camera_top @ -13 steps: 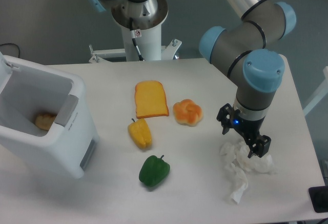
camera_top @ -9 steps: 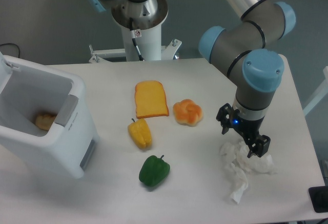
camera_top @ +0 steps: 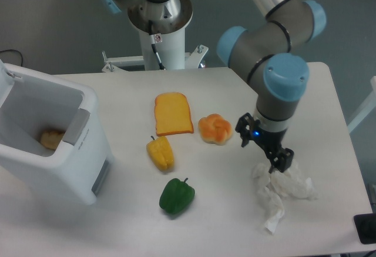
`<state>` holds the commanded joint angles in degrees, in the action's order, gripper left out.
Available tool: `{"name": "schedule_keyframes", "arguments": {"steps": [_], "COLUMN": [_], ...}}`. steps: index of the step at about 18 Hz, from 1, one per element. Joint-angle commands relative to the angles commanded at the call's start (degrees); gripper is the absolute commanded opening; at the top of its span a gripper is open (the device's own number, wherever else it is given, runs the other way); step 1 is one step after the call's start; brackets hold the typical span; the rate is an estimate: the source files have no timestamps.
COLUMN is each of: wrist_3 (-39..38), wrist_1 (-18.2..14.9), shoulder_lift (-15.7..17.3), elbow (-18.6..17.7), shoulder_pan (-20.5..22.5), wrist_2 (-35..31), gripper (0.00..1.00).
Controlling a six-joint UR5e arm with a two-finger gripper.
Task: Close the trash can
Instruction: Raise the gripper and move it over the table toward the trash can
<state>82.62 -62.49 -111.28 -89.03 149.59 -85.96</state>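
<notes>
White trash can (camera_top: 56, 145) sits far left of pincer (camera_top: 262, 149), lid not yet down, bin mouth open. Pincer open, empty, well above table, near crumpled tissue (camera_top: 281, 192). Step: approach just begun. Next: long reach left across table to lid.

Robotics lab bench. Evidence: industrial arm (camera_top: 276, 39) w/ blue joint caps, pedestal base (camera_top: 160, 30) bolted at rear of plain white table (camera_top: 329, 116); grey bare wall behind; toy food props, e.g. toast slice (camera_top: 173, 113), green pepper (camera_top: 176, 196), laid out as test objs.
</notes>
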Motion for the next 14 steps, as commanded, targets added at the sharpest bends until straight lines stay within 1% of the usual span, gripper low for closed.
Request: {"name": "schedule_keyframes", "arguments": {"steps": [2,5,7,10,12,14], "wrist_3": [-0.27,-3.77,-8.24,-14.93,-18.62,-22.66], "wrist_1": [-0.61,-1.23,-1.23,-1.67,-2.11,-4.03], "shoulder_lift": [2.90,8.35,11.95,18.27,22.67,25.31], "elbow": [-0.70,-4.12,-5.97,-8.87,-10.45,-10.72], "shoulder_pan": [-0.17,-2.19,-3.25,-4.65,-6.67,-10.26], "wrist_2": [0.09,0.17,0.78,5.26,6.41,6.50], "gripper": [1.00,1.00,1.00,1.00,1.00,1.00]}}
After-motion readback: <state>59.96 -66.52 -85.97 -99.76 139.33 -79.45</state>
